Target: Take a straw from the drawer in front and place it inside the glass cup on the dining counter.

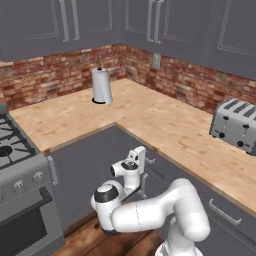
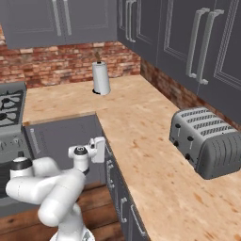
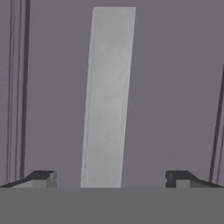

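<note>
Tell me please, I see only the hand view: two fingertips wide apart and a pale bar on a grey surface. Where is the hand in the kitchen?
Observer: The hand is low, below the edge of the L-shaped worktop, close to the grey cabinet fronts near the inner corner.
Operator: What stands on that worktop?
Observer: A silver toaster on the right part, and a paper towel roll in front of the brick wall.
Operator: And what is on the left side?
Observer: A stove with knobs on its front and an oven door below them.
</note>
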